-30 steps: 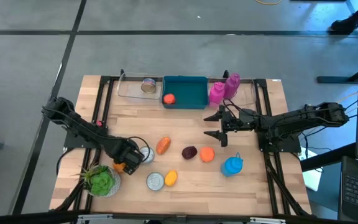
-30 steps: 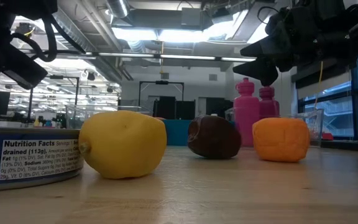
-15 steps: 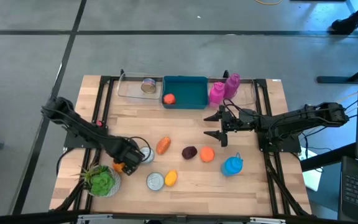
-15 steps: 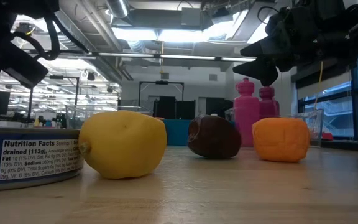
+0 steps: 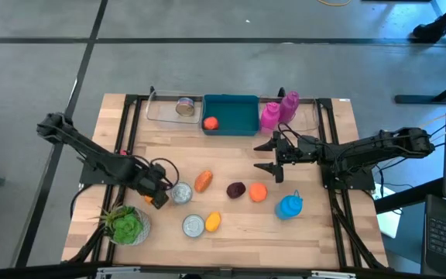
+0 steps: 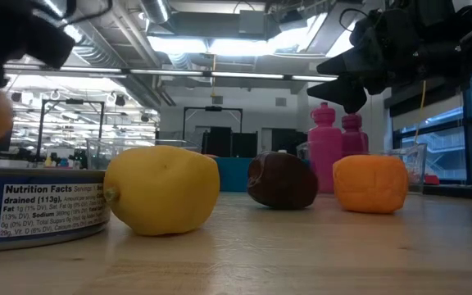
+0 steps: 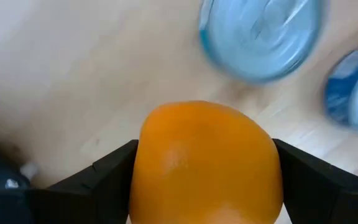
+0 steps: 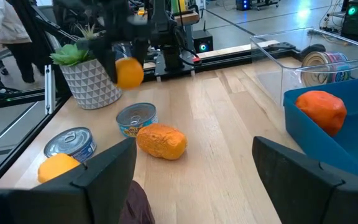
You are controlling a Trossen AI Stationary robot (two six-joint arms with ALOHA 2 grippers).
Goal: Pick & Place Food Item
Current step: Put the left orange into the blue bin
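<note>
Left wrist view shows the left gripper (image 7: pixel 207 186) with its fingers (image 7: pixel 107 171) clamped on either side of a round orange (image 7: pixel 207 158), lifted clear of the desk (image 7: pixel 73 74); being nearly spherical, it has no long axis I can pick out. From above, that gripper hangs near the desk's left front, just beside a tin can (image 5: pixel 181 193) and near a potted plant (image 5: pixel 128 225). The right gripper (image 5: pixel 269 156) waits mid-desk with fingers spread, holding nothing, near the blue bin (image 5: pixel 231 114).
</note>
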